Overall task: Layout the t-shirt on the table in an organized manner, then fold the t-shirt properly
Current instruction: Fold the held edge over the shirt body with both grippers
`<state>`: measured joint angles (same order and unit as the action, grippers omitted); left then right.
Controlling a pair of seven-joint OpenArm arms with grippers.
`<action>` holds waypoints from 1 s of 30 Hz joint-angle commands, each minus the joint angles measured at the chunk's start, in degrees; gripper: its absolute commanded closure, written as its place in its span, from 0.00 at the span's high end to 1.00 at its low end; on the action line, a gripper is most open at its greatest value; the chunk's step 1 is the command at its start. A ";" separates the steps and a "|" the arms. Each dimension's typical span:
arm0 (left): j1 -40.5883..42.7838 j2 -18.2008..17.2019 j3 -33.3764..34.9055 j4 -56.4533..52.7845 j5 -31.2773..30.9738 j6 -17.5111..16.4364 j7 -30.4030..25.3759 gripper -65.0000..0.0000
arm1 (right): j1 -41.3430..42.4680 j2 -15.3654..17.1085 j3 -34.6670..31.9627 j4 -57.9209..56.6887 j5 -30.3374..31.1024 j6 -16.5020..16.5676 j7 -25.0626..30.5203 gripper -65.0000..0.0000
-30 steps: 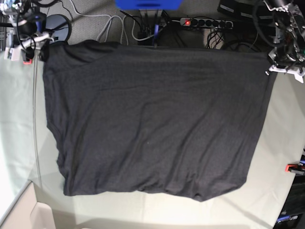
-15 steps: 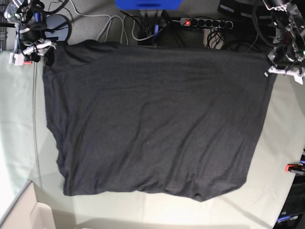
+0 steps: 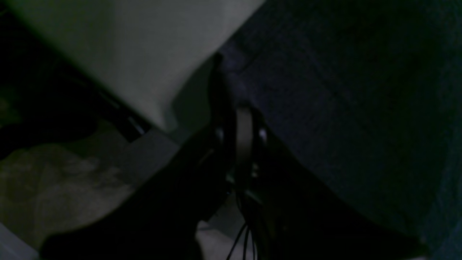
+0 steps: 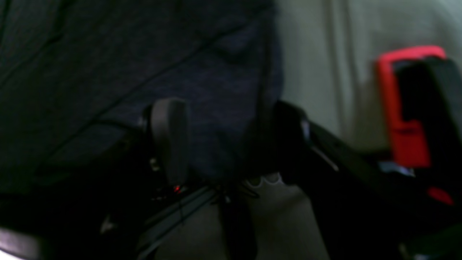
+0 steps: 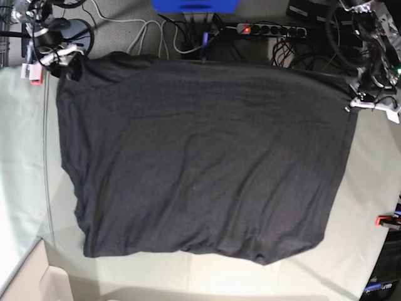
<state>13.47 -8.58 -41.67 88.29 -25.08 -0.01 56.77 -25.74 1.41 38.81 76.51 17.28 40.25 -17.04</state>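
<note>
The t-shirt (image 5: 200, 157) lies spread on the worktop (image 5: 25, 157), long axis running between the far corners, where the left tool (image 5: 366, 100) pinches one corner and the right tool (image 5: 53, 56) stands spread beside the other.

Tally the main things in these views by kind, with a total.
T-shirt: 1
Table: 1
Claws: 2, left claw and right claw
Red clamps: 2, one at the table's edge by the left claw's side, one near the right claw
Power strip: 1
Total: 7
</note>
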 commanded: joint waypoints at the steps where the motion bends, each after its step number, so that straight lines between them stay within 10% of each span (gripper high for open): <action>1: -0.16 -0.87 -0.22 1.07 -0.28 0.05 -0.38 0.00 | -0.77 -0.14 -0.61 -0.16 -1.67 -0.25 -3.67 0.57; 7: -0.07 -0.87 -0.22 1.07 -0.28 0.05 -0.38 0.00 | -0.77 0.04 -2.54 -0.16 -1.67 -0.25 -3.67 0.52; 17: -0.33 -0.96 -0.31 1.16 -0.28 0.05 -0.38 0.00 | -1.38 0.30 -3.07 -0.07 -1.67 -0.25 -3.67 0.00; 30: -0.16 -0.96 -0.31 8.72 -0.28 0.05 -0.38 0.00 | -0.86 1.89 -0.26 11.80 -1.67 -0.25 -4.19 0.00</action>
<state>13.37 -8.69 -41.69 95.81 -25.12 -0.03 56.97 -26.37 2.81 38.24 87.44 14.98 40.42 -22.28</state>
